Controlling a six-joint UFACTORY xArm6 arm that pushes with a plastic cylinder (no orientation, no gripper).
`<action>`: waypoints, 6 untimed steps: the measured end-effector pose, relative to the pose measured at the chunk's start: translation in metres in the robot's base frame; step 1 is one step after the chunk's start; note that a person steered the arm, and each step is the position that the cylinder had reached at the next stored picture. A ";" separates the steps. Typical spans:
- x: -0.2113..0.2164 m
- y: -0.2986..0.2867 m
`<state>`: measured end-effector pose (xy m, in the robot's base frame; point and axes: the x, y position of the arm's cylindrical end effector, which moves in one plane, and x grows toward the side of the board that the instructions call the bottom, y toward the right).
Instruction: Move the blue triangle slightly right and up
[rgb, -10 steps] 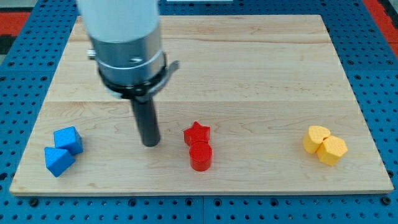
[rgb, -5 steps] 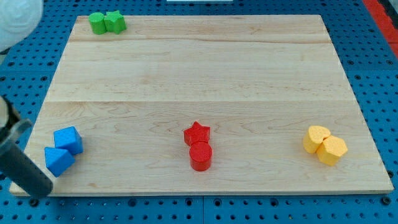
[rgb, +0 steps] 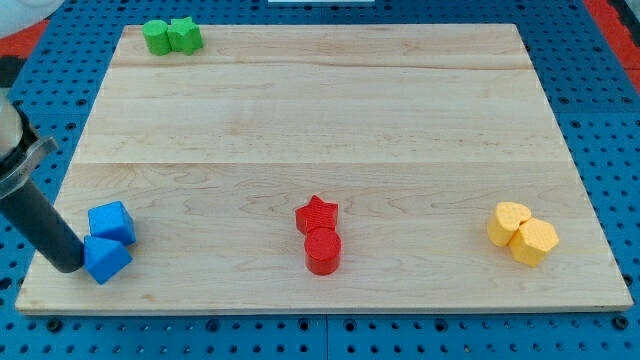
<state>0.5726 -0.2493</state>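
Note:
The blue triangle (rgb: 107, 259) lies near the board's bottom-left corner, touching the blue cube (rgb: 110, 221) just above it. My tip (rgb: 67, 266) rests on the board right at the triangle's left side, touching it. The dark rod rises from there toward the view's upper left, where the arm leaves the frame.
A red star (rgb: 317, 214) and a red cylinder (rgb: 322, 250) sit together at bottom centre. Two yellow blocks (rgb: 522, 233) lie at bottom right. Two green blocks (rgb: 171, 36) sit at the top left. The board's left edge (rgb: 45, 215) is close to the rod.
My tip went from the board's middle to the bottom-left corner, then up and right against the blue triangle. The triangle has shifted slightly right.

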 end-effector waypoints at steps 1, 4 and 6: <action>0.014 0.007; 0.005 0.055; -0.032 0.081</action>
